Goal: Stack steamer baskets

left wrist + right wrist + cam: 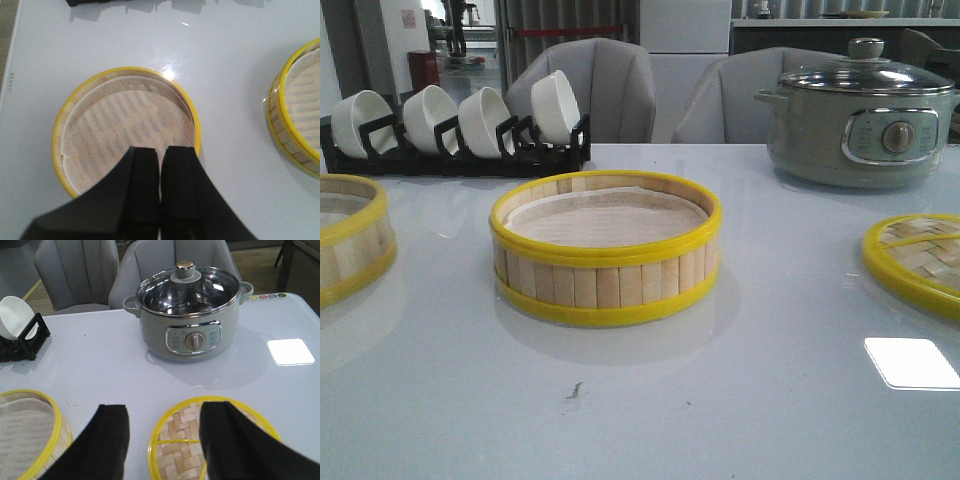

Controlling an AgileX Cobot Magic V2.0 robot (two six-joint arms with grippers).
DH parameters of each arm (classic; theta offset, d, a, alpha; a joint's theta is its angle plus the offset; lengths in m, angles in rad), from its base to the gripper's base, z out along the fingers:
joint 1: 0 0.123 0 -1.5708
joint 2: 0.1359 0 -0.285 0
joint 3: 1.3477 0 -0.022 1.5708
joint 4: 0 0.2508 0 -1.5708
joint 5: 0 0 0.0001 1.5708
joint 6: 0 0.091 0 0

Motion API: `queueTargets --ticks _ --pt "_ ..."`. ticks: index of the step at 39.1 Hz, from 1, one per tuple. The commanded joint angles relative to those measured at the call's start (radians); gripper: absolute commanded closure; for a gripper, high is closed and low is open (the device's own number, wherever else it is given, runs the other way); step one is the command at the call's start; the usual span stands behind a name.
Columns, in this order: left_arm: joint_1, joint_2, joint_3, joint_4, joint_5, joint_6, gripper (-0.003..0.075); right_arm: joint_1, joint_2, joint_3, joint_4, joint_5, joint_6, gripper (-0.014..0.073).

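Two steamer baskets apart on the surface (740,400): centre basket (606,248), left-edge basket (350,240). Light, stiff bamboo, smooth rims; best pinched across the slat wall. Left tool (161,165) nearly closed over the left-edge basket, empty; right tool (162,440) wide over the woven lid (182,447).

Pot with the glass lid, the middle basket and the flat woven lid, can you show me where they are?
Pot (860,140), front view, on its grey-green side wall.
Middle basket (605,278), front view, on its front slat wall.
Flat woven lid (182,440), right wrist view, on the woven part between the fingers.
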Motion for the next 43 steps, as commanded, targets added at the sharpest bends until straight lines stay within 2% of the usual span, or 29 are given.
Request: queueTargets --ticks 1,8,10,24,43 --pt "-0.003 0.014 -0.034 0.001 -0.078 0.006 0.0525 0.002 -0.003 -0.039 -0.016 -0.094 -0.006 0.0146" --pt "-0.003 0.111 -0.034 -0.028 -0.124 0.006 0.0357 0.002 -0.003 -0.039 -0.016 -0.094 -0.006 0.0146" --pt "-0.003 0.139 -0.034 -0.045 -0.139 0.006 0.0334 0.002 -0.003 -0.039 -0.016 -0.094 -0.006 0.0146" --pt "-0.003 0.327 -0.034 -0.102 -0.192 0.006 0.033 0.002 -0.003 -0.035 -0.016 -0.083 -0.006 0.0146" --pt "-0.003 0.463 -0.035 -0.134 -0.229 0.006 0.033 0.002 -0.002 -0.035 -0.016 -0.062 -0.006 0.0146"
